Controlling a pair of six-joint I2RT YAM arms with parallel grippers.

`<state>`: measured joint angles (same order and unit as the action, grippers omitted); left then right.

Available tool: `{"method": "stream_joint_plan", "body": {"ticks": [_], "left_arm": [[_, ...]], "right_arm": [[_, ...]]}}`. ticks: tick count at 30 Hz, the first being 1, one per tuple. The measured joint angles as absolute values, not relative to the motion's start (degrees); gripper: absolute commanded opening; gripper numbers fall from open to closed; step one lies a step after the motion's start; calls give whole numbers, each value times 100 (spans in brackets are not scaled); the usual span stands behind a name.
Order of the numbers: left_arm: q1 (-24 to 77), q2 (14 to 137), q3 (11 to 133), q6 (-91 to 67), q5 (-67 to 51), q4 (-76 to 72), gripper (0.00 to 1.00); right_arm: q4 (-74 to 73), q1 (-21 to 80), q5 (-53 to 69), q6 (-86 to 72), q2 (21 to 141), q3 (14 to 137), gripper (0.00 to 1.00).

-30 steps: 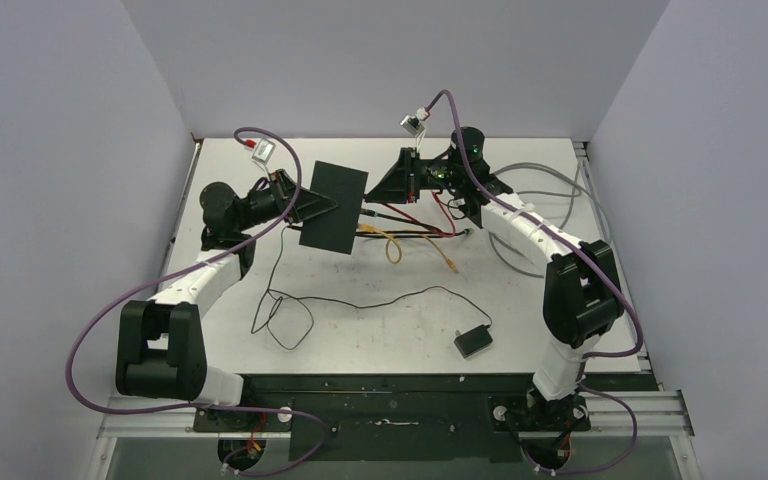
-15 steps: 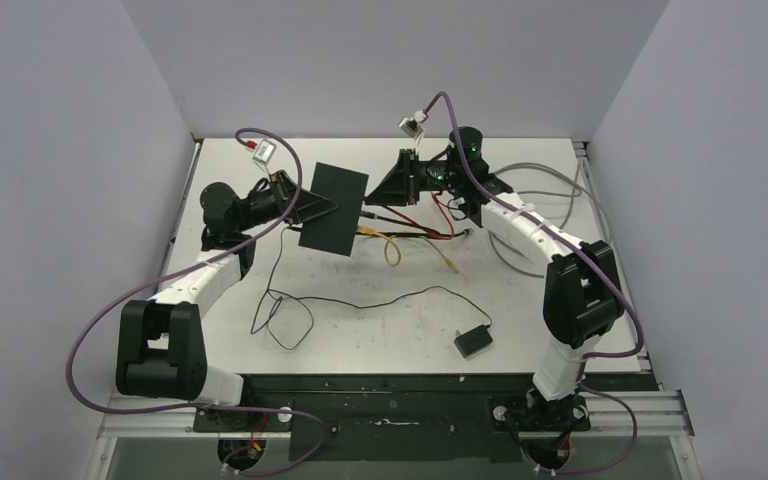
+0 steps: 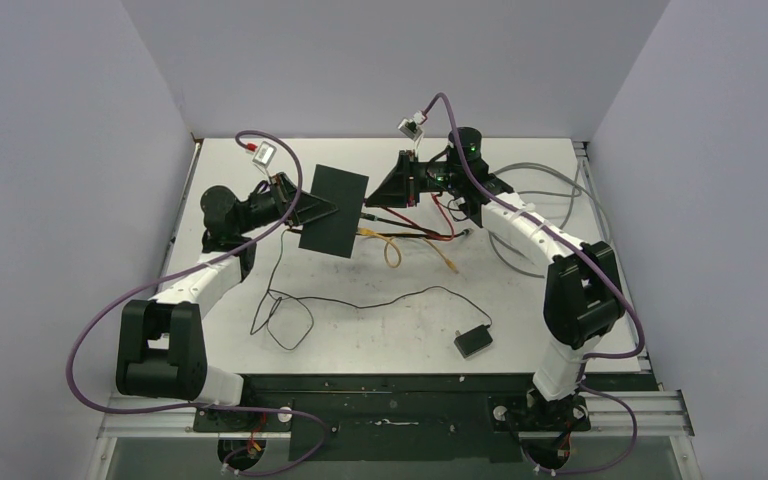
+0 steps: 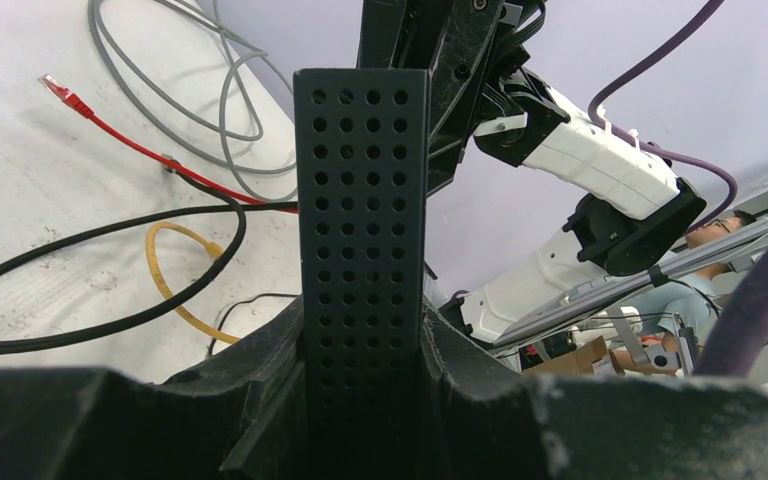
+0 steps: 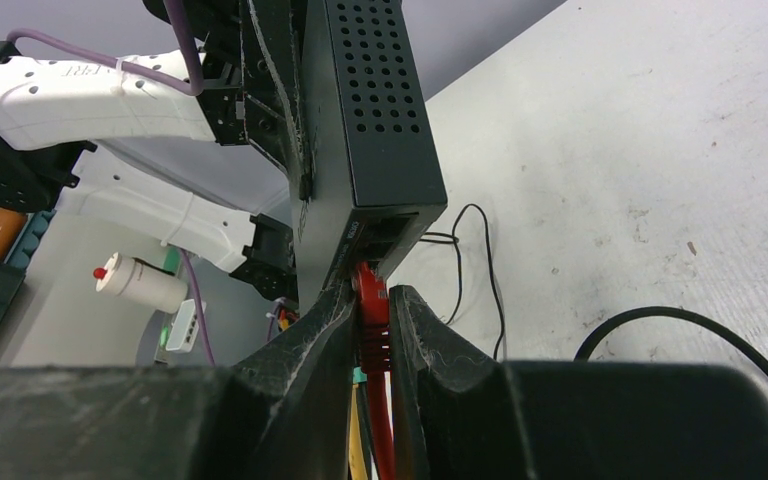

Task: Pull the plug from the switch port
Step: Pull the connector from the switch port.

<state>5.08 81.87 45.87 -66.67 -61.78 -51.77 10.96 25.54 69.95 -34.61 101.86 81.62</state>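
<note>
The switch (image 3: 333,210), a flat black perforated box, is held up off the table between both arms. My left gripper (image 3: 312,207) is shut on its left edge; in the left wrist view the switch (image 4: 363,200) stands upright between the fingers of that gripper (image 4: 363,335). My right gripper (image 3: 372,197) meets the switch's socket edge. In the right wrist view this gripper (image 5: 371,318) is shut on the red plug (image 5: 368,285), whose tip sits in a socket of the switch (image 5: 360,120). The red cable runs down between the fingers.
Yellow (image 3: 392,245), red and black cables trail on the table below the switch. A grey cable loop (image 3: 540,200) lies at the right. A small black adapter block (image 3: 472,341) with a thin black cord (image 3: 360,303) lies near the front.
</note>
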Motion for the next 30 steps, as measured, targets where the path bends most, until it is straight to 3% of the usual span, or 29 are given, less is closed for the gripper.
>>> {"method": "stream_joint_plan", "body": {"ticks": [30], "left_arm": [[322,8119,4525,-6882,-5951,-5507,0]], "right_arm": [[202,2185,6893,-2923,9950,7852,5]]}}
